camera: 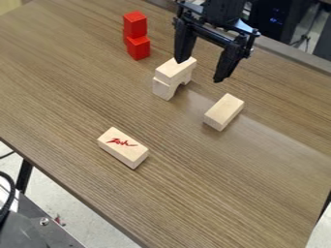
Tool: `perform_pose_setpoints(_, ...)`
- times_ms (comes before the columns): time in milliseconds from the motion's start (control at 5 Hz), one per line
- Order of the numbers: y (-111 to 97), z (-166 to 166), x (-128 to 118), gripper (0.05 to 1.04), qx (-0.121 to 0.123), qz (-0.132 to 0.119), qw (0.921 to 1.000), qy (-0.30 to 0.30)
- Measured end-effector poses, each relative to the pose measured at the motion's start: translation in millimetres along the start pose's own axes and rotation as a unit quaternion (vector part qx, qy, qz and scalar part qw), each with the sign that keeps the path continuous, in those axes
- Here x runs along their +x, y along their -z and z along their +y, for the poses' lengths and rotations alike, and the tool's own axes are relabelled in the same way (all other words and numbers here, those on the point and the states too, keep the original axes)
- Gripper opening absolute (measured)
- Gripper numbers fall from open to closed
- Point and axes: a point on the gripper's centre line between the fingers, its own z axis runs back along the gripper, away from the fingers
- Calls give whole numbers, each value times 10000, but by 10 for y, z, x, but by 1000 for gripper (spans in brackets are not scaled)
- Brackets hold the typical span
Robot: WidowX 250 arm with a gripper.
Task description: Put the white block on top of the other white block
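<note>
The gripper (198,70) hangs open over the far part of the table, with nothing between its fingers. Below and between its fingertips, slightly left, a pale block (175,70) rests on top of an arched pale block (166,89). Its left finger overlaps the upper block's far end in the view; whether they touch, I cannot tell. A plain pale block (224,112) lies flat on the table to the right of that stack. Nearer the front left, another pale block (123,147) with red marking lies flat.
Red blocks (136,35) stand stacked at the back, left of the gripper. The wooden table (213,193) has its front left edge running diagonally across the lower left of the view.
</note>
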Motion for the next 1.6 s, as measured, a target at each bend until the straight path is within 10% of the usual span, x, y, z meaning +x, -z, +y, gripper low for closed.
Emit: perform_pose_setpoints(1600, 287, 641, 615, 999, 309, 134, 9987, 380)
